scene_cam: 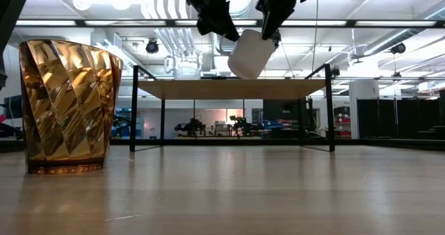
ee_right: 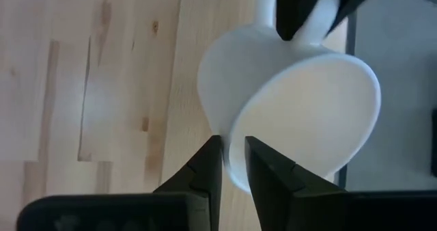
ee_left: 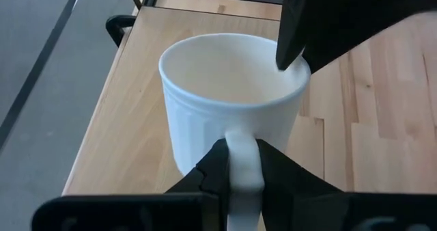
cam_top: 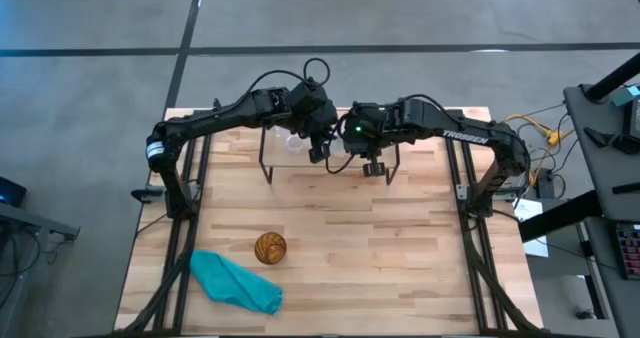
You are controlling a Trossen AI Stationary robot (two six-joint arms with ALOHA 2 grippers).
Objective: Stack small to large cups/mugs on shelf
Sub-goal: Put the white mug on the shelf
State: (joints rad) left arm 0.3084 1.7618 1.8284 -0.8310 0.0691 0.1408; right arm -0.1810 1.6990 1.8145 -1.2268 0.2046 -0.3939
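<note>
The white mug (scene_cam: pixel 250 53) hangs tilted above the shelf (scene_cam: pixel 208 89), between both grippers. My left gripper (ee_left: pixel 240 149) is shut on its handle. My right gripper (ee_right: pixel 233 141) comes from the opposite side, its fingers a little apart, one inside and one outside the rim. In the high view, the left gripper (cam_top: pixel 318 150) and right gripper (cam_top: pixel 373 166) meet over the shelf (cam_top: pixel 285 160). A tiny clear glass cup (scene_cam: pixel 186 67) stands on the shelf board. The amber patterned cup (cam_top: pixel 270 248) stands upright on the table near the front. My left gripper pinches the mug's handle (ee_left: pixel 242 137) between its two fingers, which slant down toward the mug and lie across the handle loop. The mug is clear of the shelf, its mouth tipped away from that gripper. My right gripper stands astride the rim (ee_right: pixel 232 125) opposite the handle; whether it touches, I cannot tell.
A teal cloth (cam_top: pixel 235 281) lies crumpled at the table's near left. The shelf's thin black legs (scene_cam: pixel 132 110) stand on the table toward its far edge. Bare tabletop (cam_top: pixel 400 248) lies between shelf and near edge.
</note>
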